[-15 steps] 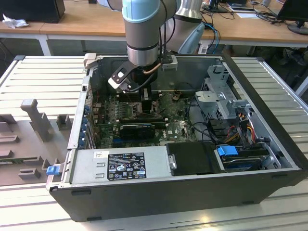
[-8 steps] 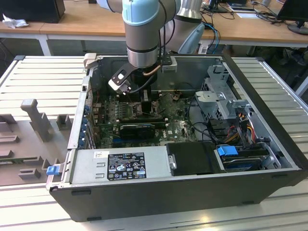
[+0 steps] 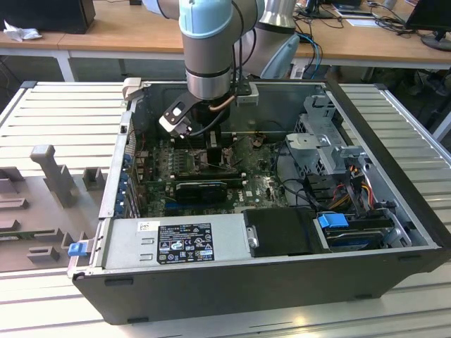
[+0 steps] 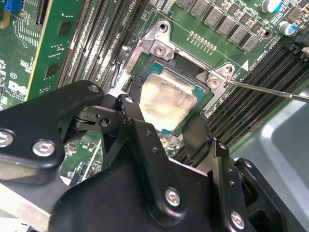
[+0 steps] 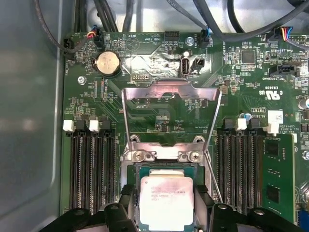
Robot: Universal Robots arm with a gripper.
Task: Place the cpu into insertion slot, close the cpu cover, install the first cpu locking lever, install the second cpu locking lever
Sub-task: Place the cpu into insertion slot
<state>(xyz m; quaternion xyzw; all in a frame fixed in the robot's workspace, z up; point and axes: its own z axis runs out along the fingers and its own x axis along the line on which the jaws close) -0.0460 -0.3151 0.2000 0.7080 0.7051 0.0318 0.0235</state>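
Observation:
The pale square cpu (image 5: 166, 203) (image 4: 166, 99) lies level in or just over the insertion slot (image 5: 164, 166) (image 4: 205, 104), whose silvery rim carries screws. In both wrist views my gripper (image 5: 166, 212) (image 4: 161, 118) straddles the chip, its black fingers (image 5: 128, 205) (image 4: 133, 113) against two opposite edges. The cpu cover (image 5: 171, 91) stands swung open behind the socket. One thin locking lever (image 5: 215, 179) (image 4: 270, 91) sticks out loose beside it. In the exterior view the gripper (image 3: 211, 144) reaches down inside the case onto the green motherboard (image 3: 254, 186).
Long black memory slots (image 5: 91, 169) (image 5: 239, 169) flank the socket on both sides. A green card (image 5: 275, 179) stands further out. Cables (image 3: 303, 186), a drive cage (image 3: 328, 151) and the power supply (image 3: 183, 243) crowd the case around the board.

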